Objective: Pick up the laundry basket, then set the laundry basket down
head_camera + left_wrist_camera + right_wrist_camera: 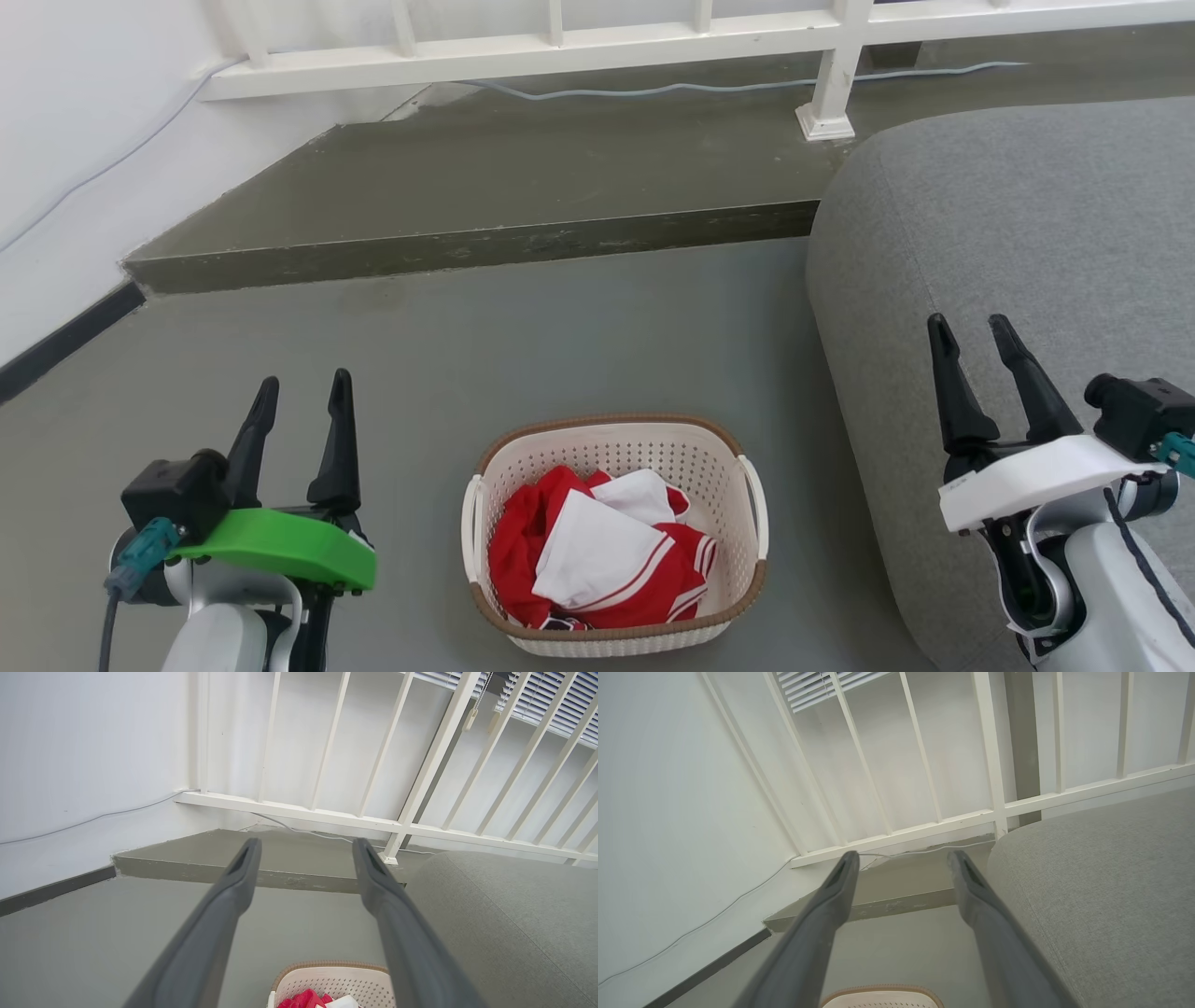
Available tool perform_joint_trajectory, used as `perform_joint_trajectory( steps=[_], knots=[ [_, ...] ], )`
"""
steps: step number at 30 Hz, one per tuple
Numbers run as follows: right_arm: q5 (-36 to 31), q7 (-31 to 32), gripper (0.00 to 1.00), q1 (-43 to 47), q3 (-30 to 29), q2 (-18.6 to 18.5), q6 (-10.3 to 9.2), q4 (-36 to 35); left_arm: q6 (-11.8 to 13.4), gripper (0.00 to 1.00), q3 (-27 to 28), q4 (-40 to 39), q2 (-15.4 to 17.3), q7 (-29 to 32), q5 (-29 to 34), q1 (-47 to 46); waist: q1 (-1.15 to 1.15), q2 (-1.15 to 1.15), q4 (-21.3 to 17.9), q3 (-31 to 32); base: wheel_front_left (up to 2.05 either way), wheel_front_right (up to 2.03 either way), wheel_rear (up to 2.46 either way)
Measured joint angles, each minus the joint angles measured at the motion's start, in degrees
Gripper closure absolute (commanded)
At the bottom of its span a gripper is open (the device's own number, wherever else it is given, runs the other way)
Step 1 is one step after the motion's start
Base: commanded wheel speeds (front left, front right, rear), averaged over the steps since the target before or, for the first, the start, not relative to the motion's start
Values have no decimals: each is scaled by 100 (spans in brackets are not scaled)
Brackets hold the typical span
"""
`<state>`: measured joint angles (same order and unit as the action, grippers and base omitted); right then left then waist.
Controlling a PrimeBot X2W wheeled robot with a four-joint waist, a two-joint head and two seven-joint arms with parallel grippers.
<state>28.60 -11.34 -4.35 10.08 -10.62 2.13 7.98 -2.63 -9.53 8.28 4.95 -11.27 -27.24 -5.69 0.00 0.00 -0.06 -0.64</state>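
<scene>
The laundry basket (719,485) stands on the grey floor at the lower middle of the head view, cream-white and perforated with a brown rim and two white side handles. Red and white clothes (597,551) lie inside it. My left gripper (303,385) hovers open to the basket's left, apart from it. My right gripper (971,327) is open to the right, above the grey cushion. In the left wrist view my gripper (306,845) points over the floor, with the basket (327,980) at the bottom edge. The right wrist view shows my gripper (903,857) and the basket's rim (882,991) below.
A large grey cushioned seat (1008,243) fills the right side, close to the basket. A raised concrete step (485,177) runs across behind, with a white railing (560,47) and a thin cable (709,89) on it. A white wall (65,168) stands at left.
</scene>
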Motion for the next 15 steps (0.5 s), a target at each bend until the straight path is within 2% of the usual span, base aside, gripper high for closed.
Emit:
perform_joint_trajectory(
  steps=[8, 15],
  knots=[
    [-609, -138, 0, -53, 64, -5, -123, -11, 21, 0, -52, -66, -27, -148, 554, -19, 0, 0, 1, -3, 0, 0, 0],
    [-1073, -272, 0, -106, 118, -16, -131, -12, 22, 0, -94, -110, -45, -289, 1013, -30, 0, 0, 2, 1, 0, 0, 0]
  ],
)
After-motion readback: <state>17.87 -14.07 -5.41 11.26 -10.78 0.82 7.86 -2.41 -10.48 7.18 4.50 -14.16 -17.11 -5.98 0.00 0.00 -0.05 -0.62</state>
